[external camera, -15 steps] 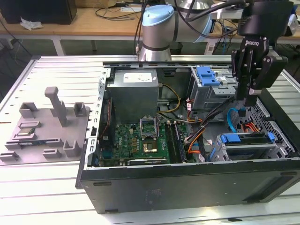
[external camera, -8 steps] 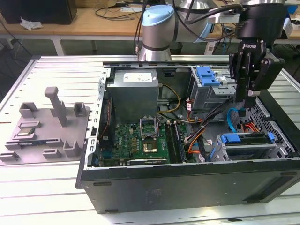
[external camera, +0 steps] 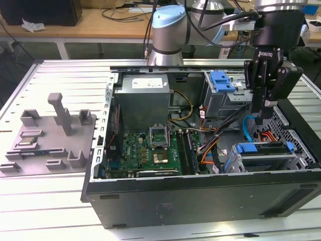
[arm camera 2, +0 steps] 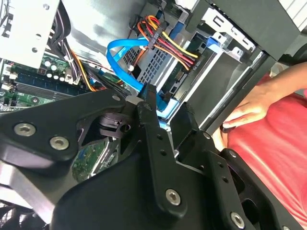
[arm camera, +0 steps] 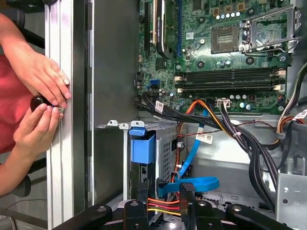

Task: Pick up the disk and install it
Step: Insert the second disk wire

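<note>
My black gripper (external camera: 260, 115) hovers, fingers apart, above the silver-grey, blue-framed disk (external camera: 266, 160). I judge it rigid, weighty and shock-sensitive, best held by its frame edges.

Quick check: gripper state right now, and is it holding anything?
Gripper: over the drive bay inside the open computer case; it is part shut, and no disk shows in it.

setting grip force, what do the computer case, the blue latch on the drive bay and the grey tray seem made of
Computer case: looks like painted sheet metal, matte black outside, bare grey inside with stamped holes.
Blue latch: smooth moulded plastic, probably, evenly coloured with a slight sheen.
Grey tray: likely matte plastic, with blocky moulded posts.
</note>
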Robot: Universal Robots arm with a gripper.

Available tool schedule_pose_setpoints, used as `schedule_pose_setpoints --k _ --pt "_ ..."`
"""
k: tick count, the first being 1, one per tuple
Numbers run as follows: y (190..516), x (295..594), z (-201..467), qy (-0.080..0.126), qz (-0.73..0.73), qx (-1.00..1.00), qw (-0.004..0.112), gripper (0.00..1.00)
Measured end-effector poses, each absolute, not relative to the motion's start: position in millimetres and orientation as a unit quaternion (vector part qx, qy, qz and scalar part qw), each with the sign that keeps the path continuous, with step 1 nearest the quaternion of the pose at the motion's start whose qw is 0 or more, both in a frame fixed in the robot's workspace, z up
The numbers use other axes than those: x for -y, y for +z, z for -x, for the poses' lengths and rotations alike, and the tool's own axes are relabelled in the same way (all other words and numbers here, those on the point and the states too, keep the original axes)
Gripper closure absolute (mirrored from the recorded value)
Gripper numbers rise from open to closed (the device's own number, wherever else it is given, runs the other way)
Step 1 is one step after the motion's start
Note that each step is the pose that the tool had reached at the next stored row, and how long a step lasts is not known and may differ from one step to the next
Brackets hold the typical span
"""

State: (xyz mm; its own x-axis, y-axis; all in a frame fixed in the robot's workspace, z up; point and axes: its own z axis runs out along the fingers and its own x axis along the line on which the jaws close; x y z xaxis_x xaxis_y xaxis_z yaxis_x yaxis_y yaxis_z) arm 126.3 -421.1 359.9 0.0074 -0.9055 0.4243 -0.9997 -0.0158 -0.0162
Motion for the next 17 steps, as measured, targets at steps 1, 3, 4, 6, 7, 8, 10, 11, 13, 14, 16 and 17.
schedule_pose_setpoints --k 1,3,4,6,7,8,10,11,13,14,16,17 --pt "359.6 421.2 -126.3 0.16 -0.694 0.686 0.147 0.6" --pt "358.4 421.1 -126.3 0.16 -0.695 0.686 0.147 0.62" --pt "357.9 421.1 -126.4 0.16 -0.695 0.686 0.147 0.62" --pt "356.8 421.1 -126.4 0.161 -0.695 0.685 0.147 0.69" --pt "356.4 421.1 -126.3 0.161 -0.695 0.685 0.147 0.69" --pt "356.1 421.1 -126.3 0.161 -0.695 0.685 0.147 0.69" --pt "355.2 421.2 -126.3 0.161 -0.695 0.685 0.147 0.69" --pt "355.1 421.3 -126.3 0.161 -0.696 0.685 0.147 0.69" --pt "354.8 421.9 -126.3 0.161 -0.696 0.685 0.147 0.69" --pt "354.8 422.5 -126.3 0.161 -0.696 0.685 0.147 0.69" --pt "354.7 424.2 -126.4 0.161 -0.696 0.684 0.147 0.69" --pt "354.5 425.8 -126.4 0.161 -0.696 0.684 0.146 0.69"
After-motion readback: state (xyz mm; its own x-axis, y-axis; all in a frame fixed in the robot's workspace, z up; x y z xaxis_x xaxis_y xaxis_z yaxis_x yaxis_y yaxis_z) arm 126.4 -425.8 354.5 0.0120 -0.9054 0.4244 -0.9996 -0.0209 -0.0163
